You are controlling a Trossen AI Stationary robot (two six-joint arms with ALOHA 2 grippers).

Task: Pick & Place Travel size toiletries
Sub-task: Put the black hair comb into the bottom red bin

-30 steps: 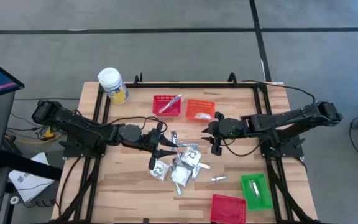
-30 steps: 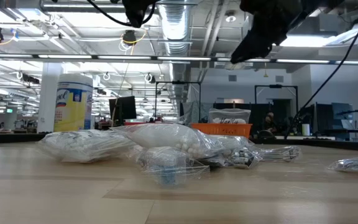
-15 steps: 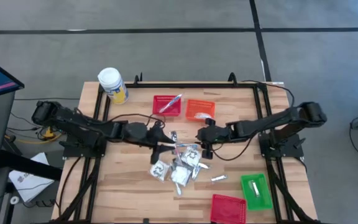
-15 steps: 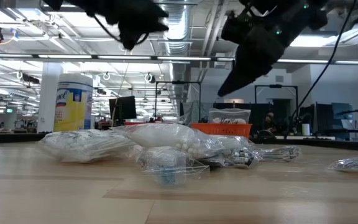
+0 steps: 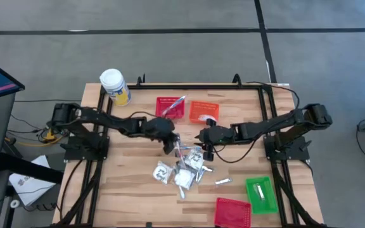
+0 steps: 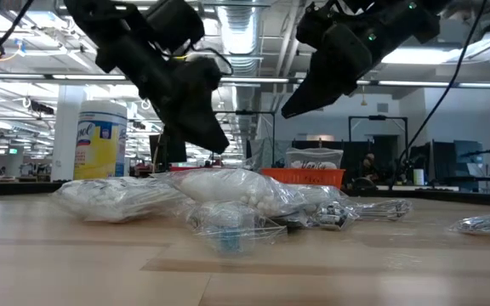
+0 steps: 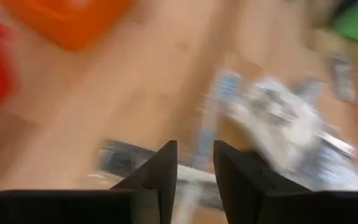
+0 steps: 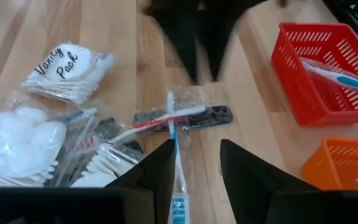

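High view first: the job is looking only partly done. A pile of toiletries [image 5: 182, 170] is still lying loose in the middle of the bench [image 5: 125, 183], with one silver stick [image 5: 222, 182] resting apart, nearer the green basket [image 5: 261, 194]. The red basket at the back [image 5: 170, 107] is already holding a toothbrush-like item, the orange basket [image 5: 203, 112] is showing something white inside, and the second red basket [image 5: 232, 211] at the front edge is showing no clear contents. The left tool [image 5: 172, 144] and right tool [image 5: 205, 144] are both hanging over the far side of the pile; neither is carrying anything that I can see.

Low view: the packets are sitting as a crinkled, clear-wrapped heap [image 6: 228, 200], white contents showing through, and both tools are hovering above it, clear of it.

Left wrist view: blur is smearing everything, but the left tool's fingers [image 7: 166, 168] are standing slightly apart with nothing between them, with packets lying beyond.

Right wrist view: the right tool's fingers [image 8: 160, 171] are standing apart and empty, over a wrapped toothbrush [image 8: 176, 140] that is crossing a dark comb [image 8: 191, 116]. A "Vanity Pack" packet [image 8: 67, 71] and cotton balls [image 8: 17, 137] are lying beside them. Most of the sorting is still waiting.
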